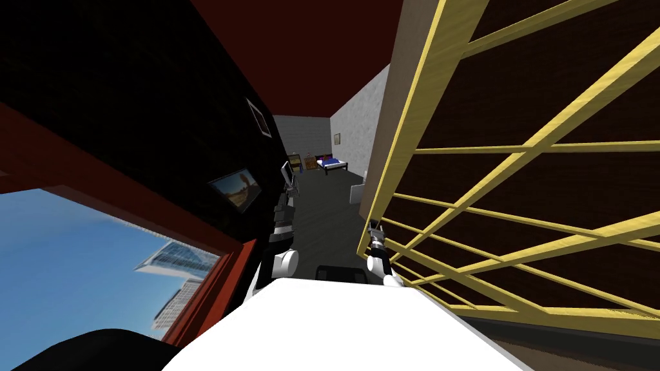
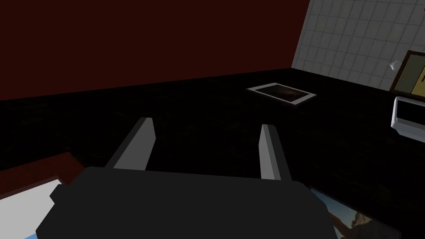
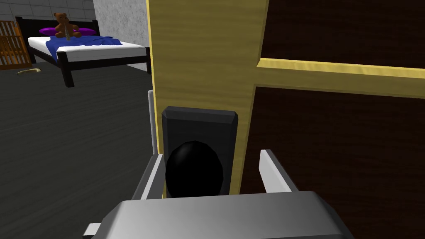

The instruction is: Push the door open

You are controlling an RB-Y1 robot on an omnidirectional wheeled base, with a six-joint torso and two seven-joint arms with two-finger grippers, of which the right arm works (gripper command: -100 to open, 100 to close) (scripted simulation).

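**Asker:** Where is the door?

**Describer:** The yellow-framed door with dark brown panels stands on the robot's right, with its free edge just ahead. Past that edge, a dark floor runs to a black-framed bed with a blue cover.

**Asker:** And the claws?

**Describer:** The right claw is at the door's yellow edge post. Its two grey blades are apart, one on either side of a round black knob on a black plate. I cannot tell whether they touch the knob. The left claw is raised beside a dark wall, blades apart, holding nothing.

**Asker:** How should the push go?

**Describer:** Probably by pressing squarely on the yellow wood near the knob, far from the hinges. The arm should follow the swing so the blades don't slip off the edge.
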